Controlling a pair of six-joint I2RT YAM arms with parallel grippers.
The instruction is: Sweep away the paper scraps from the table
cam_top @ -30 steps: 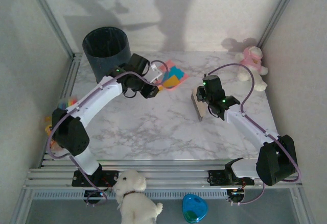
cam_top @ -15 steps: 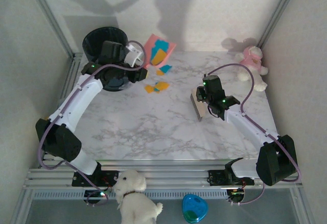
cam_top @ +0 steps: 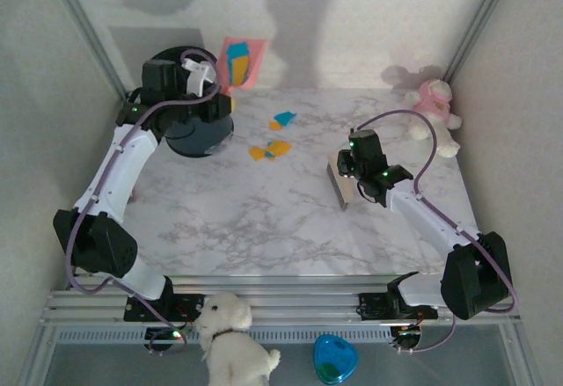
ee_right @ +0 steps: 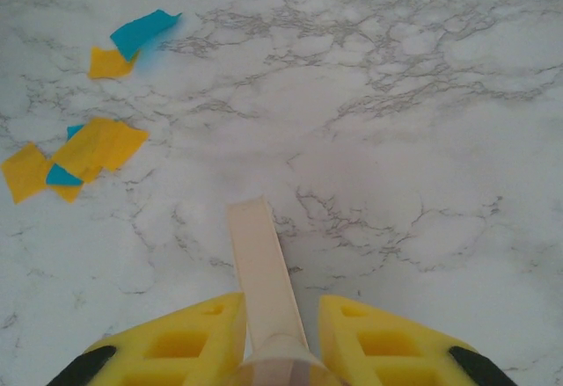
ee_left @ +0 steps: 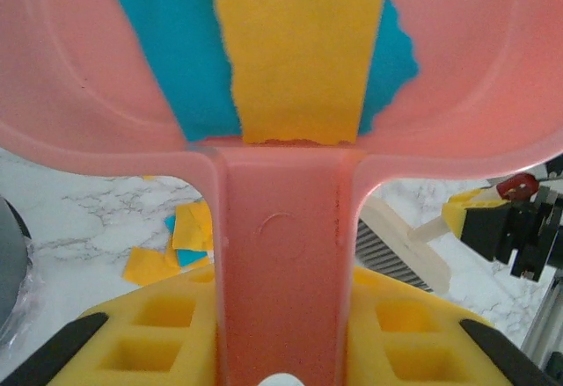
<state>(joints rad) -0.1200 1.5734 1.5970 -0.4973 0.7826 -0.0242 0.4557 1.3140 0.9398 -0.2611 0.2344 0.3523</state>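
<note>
Left wrist, left fingers (ee_left: 145, 338) clamping pink dustpan (ee_left: 281, 254) holding paper scraps (ee_left: 299, 52), right fingers (ee_right: 180, 346) clamping brush (ee_right: 259, 263)

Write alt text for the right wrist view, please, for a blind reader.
The right pincer, shut on a cream brush, points over the marbled white table. Orange and teal paper scraps lie on it at the upper left.

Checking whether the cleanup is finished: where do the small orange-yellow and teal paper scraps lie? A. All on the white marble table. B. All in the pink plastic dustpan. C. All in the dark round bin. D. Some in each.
D: paper scraps lie in the pink dustpan, and more lie loose on the marble table.
</note>
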